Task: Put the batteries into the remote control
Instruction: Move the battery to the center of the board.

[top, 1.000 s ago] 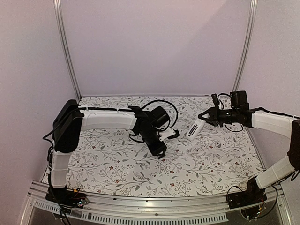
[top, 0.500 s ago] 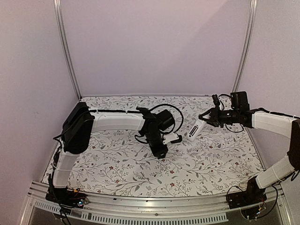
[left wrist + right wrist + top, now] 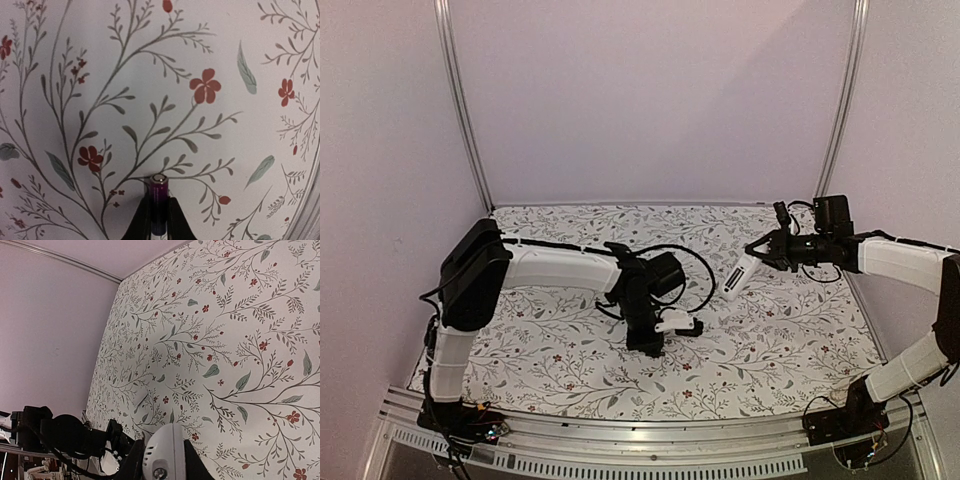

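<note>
Floral worktop lies below; the left hand pinches a purple battery. The right hand grips the white remote control.

Count: two of each robot part, one remote, one battery

Two arms: left arm and right arm. Two grippers: left gripper and right gripper. One remote. One battery can be seen. One flowered cloth. Two metal posts at the back corners: left post and right post. One metal rail along the near edge
</note>
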You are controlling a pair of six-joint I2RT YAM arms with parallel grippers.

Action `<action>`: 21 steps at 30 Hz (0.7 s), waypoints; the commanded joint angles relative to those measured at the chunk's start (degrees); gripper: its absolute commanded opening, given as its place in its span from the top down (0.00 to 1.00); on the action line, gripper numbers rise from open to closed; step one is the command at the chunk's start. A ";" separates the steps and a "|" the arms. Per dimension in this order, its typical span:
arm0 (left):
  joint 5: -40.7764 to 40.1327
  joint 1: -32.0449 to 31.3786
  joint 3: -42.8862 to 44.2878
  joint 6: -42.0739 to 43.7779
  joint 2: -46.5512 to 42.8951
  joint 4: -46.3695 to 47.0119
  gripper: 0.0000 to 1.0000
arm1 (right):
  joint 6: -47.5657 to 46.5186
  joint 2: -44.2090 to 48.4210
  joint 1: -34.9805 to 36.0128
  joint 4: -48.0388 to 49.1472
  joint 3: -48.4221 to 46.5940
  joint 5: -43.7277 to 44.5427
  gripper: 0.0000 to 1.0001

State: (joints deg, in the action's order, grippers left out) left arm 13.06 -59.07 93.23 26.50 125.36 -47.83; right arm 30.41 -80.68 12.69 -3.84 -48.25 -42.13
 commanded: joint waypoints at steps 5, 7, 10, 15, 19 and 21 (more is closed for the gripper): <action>-4.96 -2.19 -2.46 15.28 -2.47 -3.22 0.92 | 0.24 -0.28 -0.30 1.35 0.79 -1.28 1.00; -6.43 -2.26 -1.55 16.70 -1.61 -3.77 0.92 | 0.43 -0.58 -0.31 1.61 0.80 -1.51 1.00; -7.65 -2.28 -0.51 17.23 -0.80 -4.47 0.80 | 0.53 -0.70 -0.29 1.64 0.87 -1.63 1.00; -6.81 -2.83 0.41 15.09 -3.27 -6.12 0.44 | 0.46 -0.29 -0.30 1.55 1.02 -1.73 1.00; -6.86 -3.55 -1.72 11.98 -10.08 -2.55 0.25 | 0.44 -0.32 -0.27 1.63 0.84 -1.73 1.00; -8.85 -3.85 -2.99 9.16 -14.38 -0.05 0.21 | 0.35 -0.35 -0.26 1.56 0.67 -1.73 1.00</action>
State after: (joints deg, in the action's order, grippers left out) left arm 6.15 -61.56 91.66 39.92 120.49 -51.55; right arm 30.65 -80.86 12.69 -3.42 -47.92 -42.70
